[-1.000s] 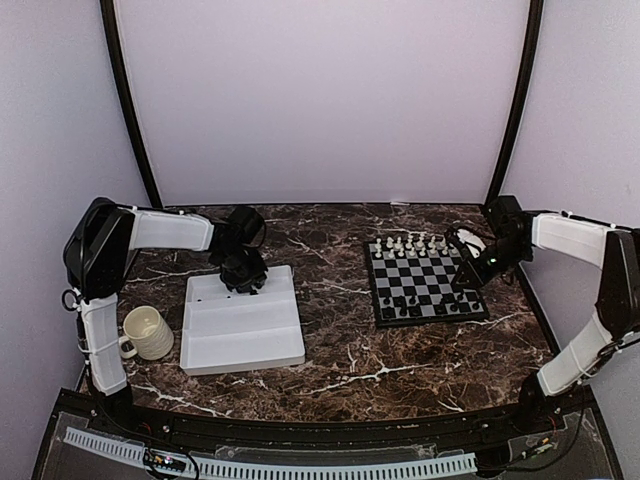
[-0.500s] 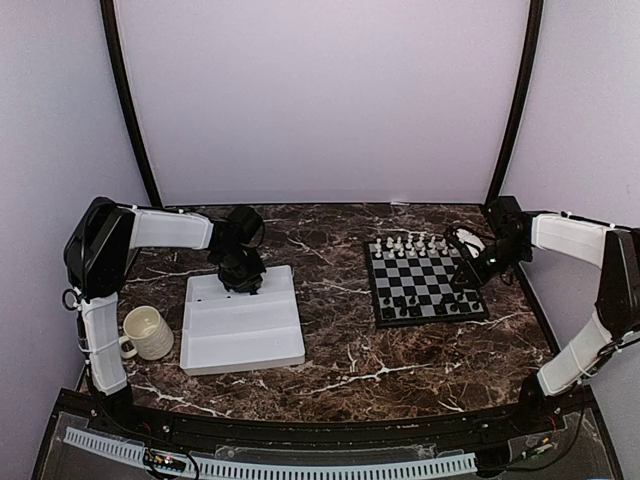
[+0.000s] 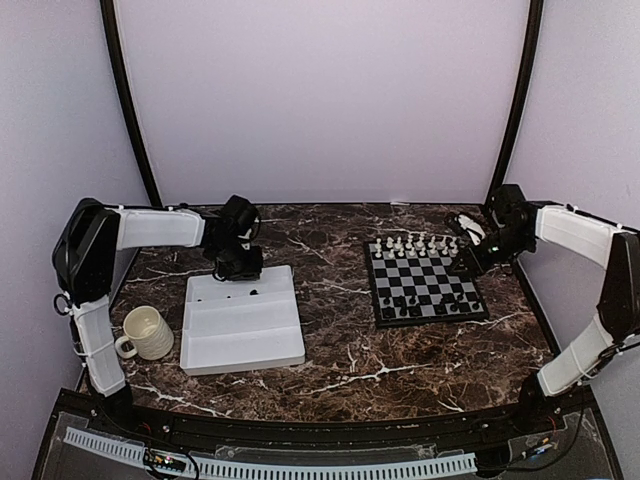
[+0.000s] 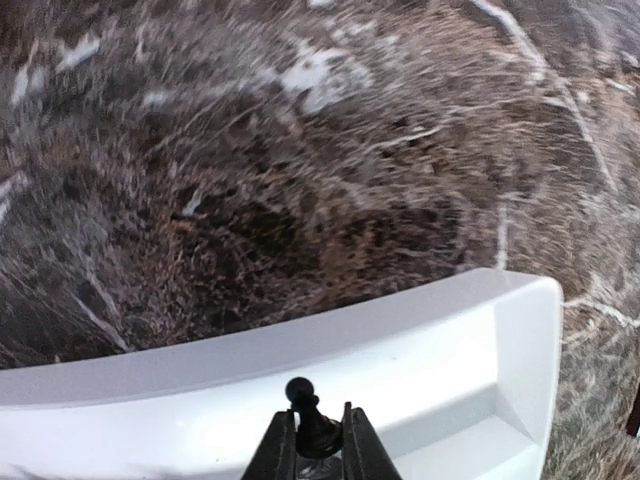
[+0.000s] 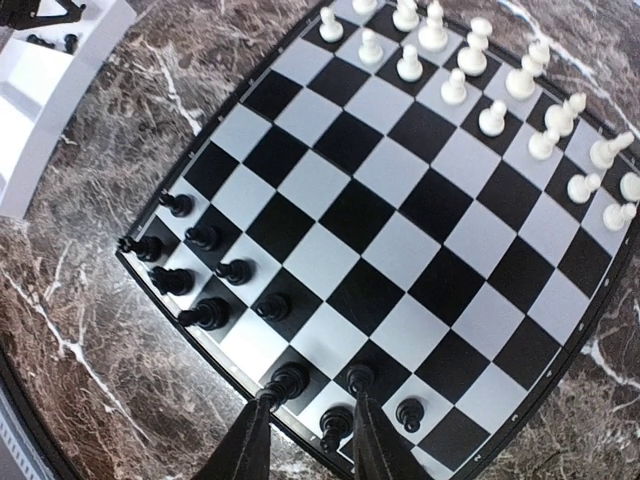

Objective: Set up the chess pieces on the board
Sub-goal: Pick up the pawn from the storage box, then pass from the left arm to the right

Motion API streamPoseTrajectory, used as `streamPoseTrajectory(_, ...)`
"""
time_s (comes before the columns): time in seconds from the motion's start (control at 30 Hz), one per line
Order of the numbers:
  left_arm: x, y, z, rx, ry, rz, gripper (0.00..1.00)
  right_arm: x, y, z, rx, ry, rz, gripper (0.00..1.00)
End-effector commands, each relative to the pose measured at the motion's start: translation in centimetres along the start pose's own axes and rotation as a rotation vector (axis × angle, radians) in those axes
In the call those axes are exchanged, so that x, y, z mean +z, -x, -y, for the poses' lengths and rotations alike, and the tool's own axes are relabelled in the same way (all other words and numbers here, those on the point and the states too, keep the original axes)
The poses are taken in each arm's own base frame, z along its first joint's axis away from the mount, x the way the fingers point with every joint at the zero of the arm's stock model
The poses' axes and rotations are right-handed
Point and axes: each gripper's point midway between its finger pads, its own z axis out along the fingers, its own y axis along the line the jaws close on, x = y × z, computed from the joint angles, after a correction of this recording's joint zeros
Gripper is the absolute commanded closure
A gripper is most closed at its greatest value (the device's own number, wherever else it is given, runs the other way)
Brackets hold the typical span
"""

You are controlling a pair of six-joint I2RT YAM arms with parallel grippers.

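The top view looked down across the whole table [image 3: 340,350]; close wrist views shared its centre-left tray [image 3: 245,362] and centre-right board [image 3: 428,280].

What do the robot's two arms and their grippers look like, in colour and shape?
Both the left arm and the right arm have smooth white links joined by bulky black joints. The left gripper and the right gripper are black, each with two slim, tapering fingers. No markings are visible.
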Motion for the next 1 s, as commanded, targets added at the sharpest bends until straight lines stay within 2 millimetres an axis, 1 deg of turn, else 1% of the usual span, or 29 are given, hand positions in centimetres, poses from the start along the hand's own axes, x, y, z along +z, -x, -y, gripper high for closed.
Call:
streamPoseTrajectory(0.0, -6.9, 3.8, 3.5, 0.287, -0.142, 0.266, 0.91, -2.0, 3.6, -2.2, -0.017, 0.098, 0.099, 0.70)
streamPoseTrajectory(0.03, -8.9, 3.8, 5.0, 0.363, -0.182, 0.322, 0.91, -1.9, 4.0, -2.6, -0.021, 0.117, 0.104, 0.70)
streamPoseTrajectory(0.07, -9.3, 2.8, 6.6, 0.430, -0.227, 0.361, 0.91, -1.8, 4.4, -3.1, -0.030, 0.134, 0.106, 0.69)
streamPoseTrajectory(0.1, -11.3, 2.8, 7.7, 0.522, -0.254, 0.429, 0.91, -1.6, 4.9, -3.7, -0.038, 0.152, 0.107, 0.69)
streamPoseTrajectory(0.13, -11.9, 1.4, 9.8, 0.601, -0.307, 0.464, 0.91, -1.4, 5.4, -4.3, -0.048, 0.176, 0.108, 0.69)
streamPoseTrajectory(0.17, -13.4, 0.9, 10.8, 0.697, -0.325, 0.514, 0.91, -1.3, 6.1, -5.1, -0.056, 0.212, 0.113, 0.69)
streamPoseTrajectory(0.2, -13.7, -0.4, 12.1, 0.759, -0.355, 0.533, 0.91, -1.1, 6.9, -5.9, -0.061, 0.257, 0.112, 0.68)
streamPoseTrajectory(0.23, -14.3, -1.0, 12.7, 0.826, -0.366, 0.556, 0.91, -0.9, 7.6, -6.8, -0.065, 0.303, 0.110, 0.68)
streamPoseTrajectory(0.27, -14.6, -1.9, 13.7, 0.864, -0.400, 0.573, 0.91, -0.7, 8.5, -7.7, -0.069, 0.350, 0.107, 0.68)
streamPoseTrajectory(0.3, -14.7, -2.3, 14.1, 0.902, -0.409, 0.586, 0.91, -0.5, 9.2, -8.7, -0.071, 0.400, 0.099, 0.68)
streamPoseTrajectory(0.33, -14.8, -3.3, 15.0, 0.934, -0.441, 0.594, 0.91, -0.3, 10.0, -9.7, -0.072, 0.453, 0.096, 0.67)
streamPoseTrajectory(0.37, -14.9, -3.7, 15.4, 0.966, -0.450, 0.604, 0.91, -0.4, 11.0, -11.0, -0.073, 0.515, 0.099, 0.67)
streamPoseTrajectory(0.4, -15.0, -4.8, 16.2, 0.999, -0.477, 0.608, 0.91, -0.2, 11.5, -11.9, -0.073, 0.562, 0.094, 0.67)
streamPoseTrajectory(0.43, -15.1, -5.3, 16.6, 1.032, -0.480, 0.616, 0.91, 0.0, 11.8, -12.9, -0.068, 0.609, 0.090, 0.68)
streamPoseTrajectory(0.47, -15.1, -6.3, 17.3, 1.067, -0.494, 0.619, 0.91, 0.2, 12.1, -13.7, -0.069, 0.642, 0.084, 0.67)
streamPoseTrajectory(0.6, -15.2, -9.1, 19.4, 1.149, -0.540, 0.620, 0.91, 1.4, 11.8, -17.3, -0.088, 0.727, 0.036, 0.65)
streamPoseTrajectory(0.67, -15.1, -10.2, 20.2, 1.187, -0.546, 0.616, 0.91, 1.7, 11.7, -18.8, -0.093, 0.764, 0.014, 0.64)
streamPoseTrajectory(0.7, -15.0, -10.4, 20.4, 1.194, -0.542, 0.615, 0.91, 1.8, 11.7, -19.5, -0.095, 0.780, 0.003, 0.64)
streamPoseTrajectory(0.77, -15.3, -10.8, 21.4, 1.206, -0.550, 0.624, 0.91, 2.3, 11.6, -20.4, -0.101, 0.795, -0.021, 0.63)
streamPoseTrajectory(0.8, -15.3, -11.3, 21.8, 1.218, -0.559, 0.624, 0.91, 2.4, 11.5, -20.9, -0.101, 0.805, -0.034, 0.63)
streamPoseTrajectory(0.83, -15.5, -11.3, 22.2, 1.219, -0.564, 0.640, 0.91, 2.5, 11.4, -21.4, -0.099, 0.820, -0.046, 0.63)
streamPoseTrajectory(0.87, -15.4, -11.6, 22.6, 1.228, -0.566, 0.642, 0.91, 2.6, 11.3, -21.7, -0.095, 0.836, -0.051, 0.62)
streamPoseTrajectory(0.9, -15.6, -11.4, 23.0, 1.228, -0.564, 0.654, 0.91, 2.6, 11.2, -22.3, -0.099, 0.848, -0.060, 0.61)
streamPoseTrajectory(0.93, -15.2, -11.6, 23.2, 1.235, -0.559, 0.646, 0.91, 2.8, 10.9, -22.6, -0.102, 0.853, -0.071, 0.61)
streamPoseTrajectory(0.97, -15.4, -11.3, 23.5, 1.233, -0.552, 0.652, 0.91, 2.9, 10.6, -23.0, -0.109, 0.856, -0.081, 0.60)
